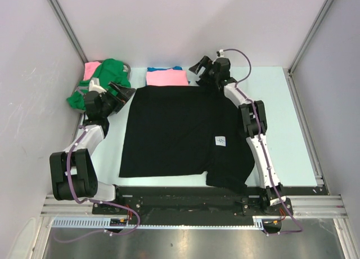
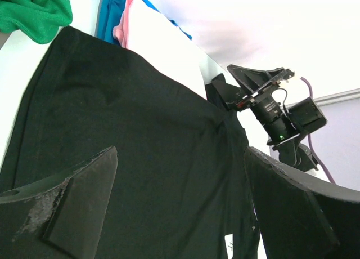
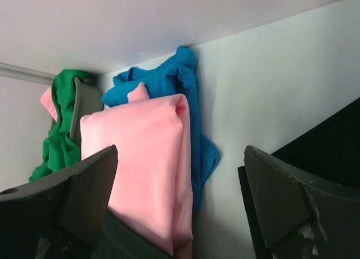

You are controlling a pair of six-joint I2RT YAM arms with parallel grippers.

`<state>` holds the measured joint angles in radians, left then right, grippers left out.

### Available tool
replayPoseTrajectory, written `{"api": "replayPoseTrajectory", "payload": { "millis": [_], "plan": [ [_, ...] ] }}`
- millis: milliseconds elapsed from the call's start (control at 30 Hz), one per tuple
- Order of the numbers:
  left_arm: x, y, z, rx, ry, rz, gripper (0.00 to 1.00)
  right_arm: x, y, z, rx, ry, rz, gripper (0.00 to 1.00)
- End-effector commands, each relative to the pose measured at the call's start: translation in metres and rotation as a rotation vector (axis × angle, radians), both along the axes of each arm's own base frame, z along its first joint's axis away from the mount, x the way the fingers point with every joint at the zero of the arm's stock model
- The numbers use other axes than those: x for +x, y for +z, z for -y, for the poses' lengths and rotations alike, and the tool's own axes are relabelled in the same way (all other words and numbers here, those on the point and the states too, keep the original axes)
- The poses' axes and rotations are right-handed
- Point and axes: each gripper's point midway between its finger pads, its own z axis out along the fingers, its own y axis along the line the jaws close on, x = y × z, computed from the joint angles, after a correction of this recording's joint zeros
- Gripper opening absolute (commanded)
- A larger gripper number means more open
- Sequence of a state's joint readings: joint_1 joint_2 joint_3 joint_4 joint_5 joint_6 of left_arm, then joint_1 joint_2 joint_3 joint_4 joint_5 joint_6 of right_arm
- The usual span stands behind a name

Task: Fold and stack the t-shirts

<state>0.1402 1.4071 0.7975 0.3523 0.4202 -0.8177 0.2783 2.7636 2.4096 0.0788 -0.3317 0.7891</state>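
Note:
A large black t-shirt (image 1: 177,129) with a small white label (image 1: 221,141) lies spread flat on the table, its near right corner bunched. A folded pink t-shirt (image 1: 167,77) lies on a blue one (image 3: 169,79) just behind its far edge. A green t-shirt (image 1: 100,81) is crumpled at the far left over another pink one (image 1: 91,69). My left gripper (image 1: 125,91) is open and empty at the black shirt's far left corner. My right gripper (image 1: 201,67) is open and empty above its far right corner, beside the pink stack (image 3: 152,157).
The pale table (image 1: 281,135) is boxed in by grey walls on the left, back and right. A metal rail (image 1: 197,205) runs along the near edge by the arm bases. The right arm (image 1: 256,141) stretches along the black shirt's right side.

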Motion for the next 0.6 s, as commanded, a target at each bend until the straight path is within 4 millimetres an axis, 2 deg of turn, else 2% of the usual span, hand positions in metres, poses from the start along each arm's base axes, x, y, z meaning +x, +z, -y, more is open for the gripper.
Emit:
{"api": "replayPoseTrajectory", "payload": {
  "millis": [0,67,100,133,167,200,233,300,333,367,400,433,467,500,533,567],
  "plan": [
    [0.001,0.013,-0.002,0.027,0.001,0.048,0.98,-0.003,0.138,0.029,0.010,0.003,0.258,1.00],
    [0.001,0.016,-0.003,0.025,0.004,0.043,0.99,-0.008,0.153,0.050,-0.039,-0.011,0.267,1.00],
    [0.001,0.015,-0.003,0.023,0.005,0.016,1.00,-0.019,0.190,0.060,-0.048,-0.026,0.310,1.00],
    [0.000,0.016,-0.004,0.028,0.011,0.006,1.00,-0.025,0.176,0.074,-0.094,-0.034,0.264,1.00],
    [0.000,0.018,-0.005,0.037,0.015,-0.004,1.00,-0.032,0.182,0.083,-0.110,-0.049,0.254,1.00],
    [-0.004,0.014,-0.004,0.049,0.013,-0.058,1.00,-0.047,0.211,0.091,-0.121,-0.057,0.286,1.00],
    [-0.008,0.017,-0.006,0.056,0.022,-0.073,1.00,-0.061,0.186,0.098,-0.157,-0.050,0.196,1.00],
    [-0.020,0.011,-0.010,0.076,0.052,-0.146,1.00,-0.078,0.178,0.118,-0.236,-0.103,0.154,1.00],
    [-0.027,0.020,-0.010,0.087,0.056,-0.136,1.00,-0.101,0.201,0.127,-0.260,-0.128,0.168,1.00],
    [-0.034,0.022,-0.008,0.094,0.046,-0.143,1.00,-0.116,0.170,0.136,-0.314,-0.153,0.101,1.00],
    [-0.045,0.017,-0.005,0.112,0.027,-0.176,1.00,-0.130,0.167,0.144,-0.335,-0.173,0.081,1.00],
    [-0.055,0.027,-0.002,0.123,0.019,-0.163,1.00,-0.151,0.183,0.150,-0.348,-0.194,0.094,1.00],
    [-0.063,0.027,0.000,0.133,0.014,-0.171,1.00,-0.170,0.157,0.158,-0.402,-0.218,0.034,1.00],
    [-0.075,0.020,0.006,0.146,-0.012,-0.203,1.00,-0.182,0.155,0.164,-0.424,-0.242,0.017,1.00],
    [-0.086,0.029,0.009,0.166,-0.016,-0.177,1.00,-0.198,0.148,0.167,-0.454,-0.250,-0.016,1.00],
    [-0.094,0.026,0.012,0.179,-0.022,-0.189,0.99,-0.219,0.150,0.176,-0.490,-0.282,-0.020,1.00]
  ]
}}
